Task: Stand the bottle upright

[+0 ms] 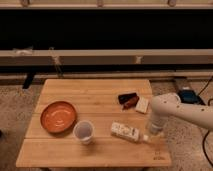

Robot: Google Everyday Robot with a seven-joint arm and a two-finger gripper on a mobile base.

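The bottle (pixel 126 132) lies on its side on the wooden table (pixel 90 95), front right of centre, its small white cap pointing right toward the arm. It is whitish with a tan label. My gripper (pixel 152 134) hangs at the end of the white arm, just right of the bottle's cap end, close above the table near the right edge. The translucent white cup (pixel 83 131) stands upright left of the bottle.
An orange plate (pixel 58 116) sits at the table's left. A dark brown and red object (pixel 128 99) and a small flat white block (pixel 142 105) lie behind the gripper. A wall with dark panels runs behind the table. A blue device and cables lie on the floor to the right.
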